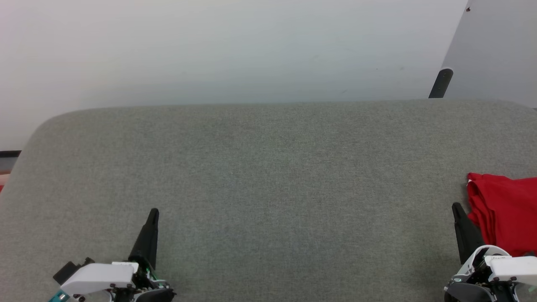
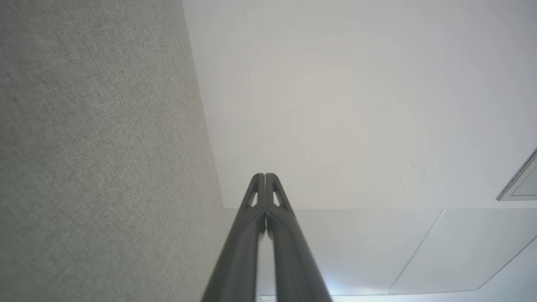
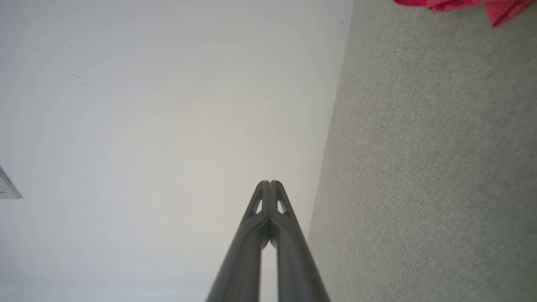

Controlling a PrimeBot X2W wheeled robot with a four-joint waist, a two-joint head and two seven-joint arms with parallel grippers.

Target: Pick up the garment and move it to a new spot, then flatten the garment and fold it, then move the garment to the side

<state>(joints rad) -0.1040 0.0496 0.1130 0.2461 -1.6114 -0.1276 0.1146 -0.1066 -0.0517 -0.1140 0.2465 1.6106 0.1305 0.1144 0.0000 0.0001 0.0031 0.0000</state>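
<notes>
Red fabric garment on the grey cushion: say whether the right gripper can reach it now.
Probably yes: the shut right gripper sits right beside the red fabric garment, nothing between them; it would need to open first.

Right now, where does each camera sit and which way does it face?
Head view: on the head, facing forward and down at the grey padded surface; shut left gripper lower left, shut right gripper lower right beside the garment.
Left wrist view: on the left wrist, looking along its shut fingers, surface beside, pale wall ahead.
Right wrist view: on the right wrist, along its shut fingers toward the wall.
Shared: head and right wrist views show the garment.
</notes>
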